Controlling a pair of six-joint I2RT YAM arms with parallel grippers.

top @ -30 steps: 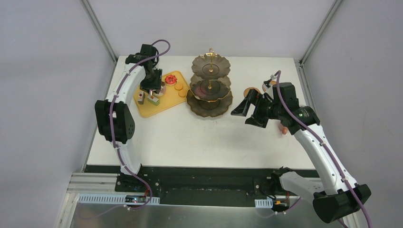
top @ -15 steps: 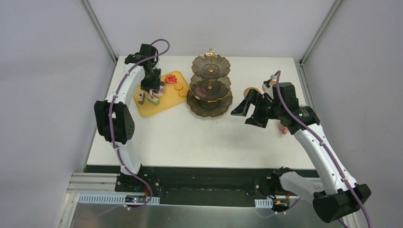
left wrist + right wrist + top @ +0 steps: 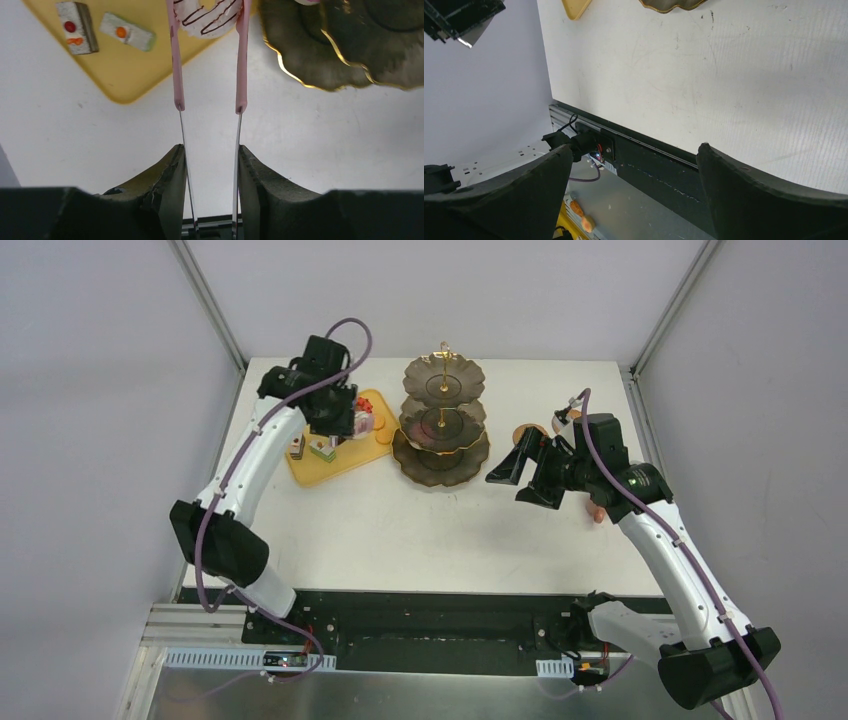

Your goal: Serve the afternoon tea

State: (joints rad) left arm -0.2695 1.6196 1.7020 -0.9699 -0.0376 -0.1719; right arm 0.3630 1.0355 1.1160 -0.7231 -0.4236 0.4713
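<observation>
Left gripper [image 3: 210,161] is clamping on the tongs [image 3: 241,75], pressing the two blades inward. The pink tong tips are pinching a white iced cake [image 3: 207,17] with brown stripes. It is hanging over the edge of the yellow tray [image 3: 125,75], just beside the bottom tier of the stand [image 3: 320,65]. Two square cakes [image 3: 75,32] are lying on the tray. Right gripper [image 3: 634,170] is hovering over the table [image 3: 724,75] to the right of the stand, jaws spread wide, holding nothing.
</observation>
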